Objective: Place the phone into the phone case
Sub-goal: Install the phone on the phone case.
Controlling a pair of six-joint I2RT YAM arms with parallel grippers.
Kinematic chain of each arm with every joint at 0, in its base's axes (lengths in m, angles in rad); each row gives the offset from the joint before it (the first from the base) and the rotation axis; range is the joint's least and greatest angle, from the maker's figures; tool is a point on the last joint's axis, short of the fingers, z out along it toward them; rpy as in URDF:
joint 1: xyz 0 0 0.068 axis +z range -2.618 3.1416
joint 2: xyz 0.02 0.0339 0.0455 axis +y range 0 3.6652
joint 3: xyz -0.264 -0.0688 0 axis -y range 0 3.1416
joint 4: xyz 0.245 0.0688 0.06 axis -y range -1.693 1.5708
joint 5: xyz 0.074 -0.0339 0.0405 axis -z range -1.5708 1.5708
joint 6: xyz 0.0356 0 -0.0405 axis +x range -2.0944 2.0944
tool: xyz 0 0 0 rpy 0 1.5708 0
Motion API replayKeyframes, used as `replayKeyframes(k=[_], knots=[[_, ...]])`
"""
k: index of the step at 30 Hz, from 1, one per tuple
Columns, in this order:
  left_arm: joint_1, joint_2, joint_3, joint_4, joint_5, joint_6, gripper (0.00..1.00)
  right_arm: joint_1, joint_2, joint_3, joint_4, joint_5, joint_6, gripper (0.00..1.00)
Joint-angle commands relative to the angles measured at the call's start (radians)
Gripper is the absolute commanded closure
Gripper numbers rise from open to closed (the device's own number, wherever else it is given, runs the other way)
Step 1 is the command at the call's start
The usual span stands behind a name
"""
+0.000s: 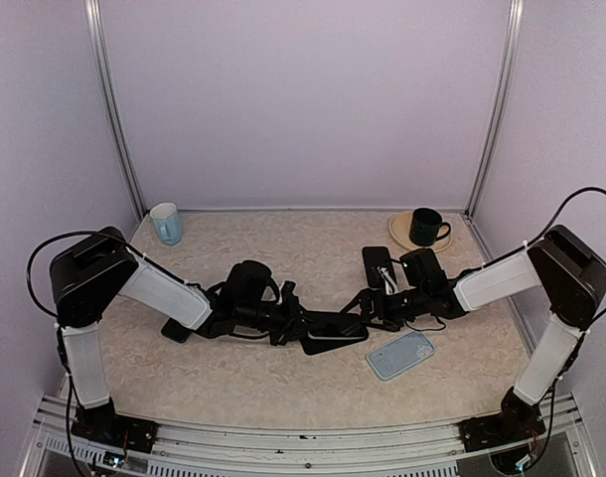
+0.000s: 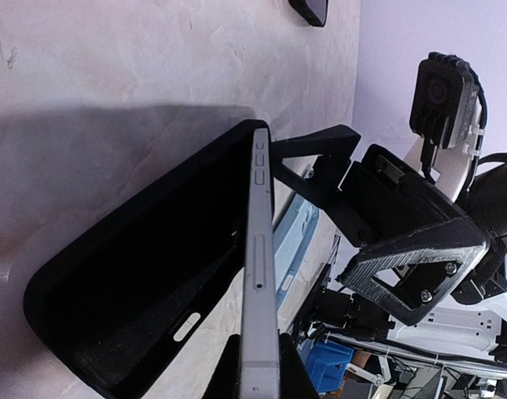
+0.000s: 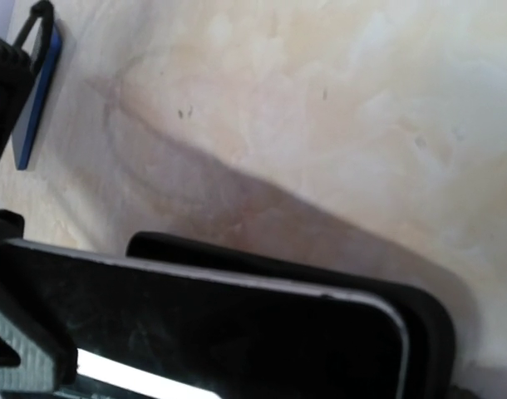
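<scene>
Mid-desk (image 1: pixel 283 248): the left hand (image 1: pixel 291 323) is clamped together on the near end of the phone (image 2: pixel 260 283). The phone is tipped on edge, only partly inside the black phone case (image 2: pixel 129 307). Its far end meets the case rim, and its buttoned long edge stands above the open cavity.

The right hand (image 1: pixel 366 301) has its jaws spread wide. One finger is at the phone's far corner, the other well off it.

A light-blue case (image 1: pixel 400 355) lies flat, just nearside of the right hand. A dark flat object (image 1: pixel 378 263) lies just behind it. The white mug (image 1: pixel 165 223) and dark mug (image 1: pixel 425 227) sit in the back corners, well apart. Between them is bare desk.
</scene>
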Motion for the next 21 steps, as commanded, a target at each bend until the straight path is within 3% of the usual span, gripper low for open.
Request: replayKeyframes(k=[1, 21], knots=[[0.001, 0.029, -0.050, 0.035, 0.022, -0.063, 1.00, 0.033, 0.042, 0.002, -0.035, 0.004, 0.018, 0.00], [-0.011, 0.123, -0.048, 0.151, 0.051, -0.109, 1.00, 0.070, 0.053, 0.007, -0.026, -0.010, 0.028, 0.00]])
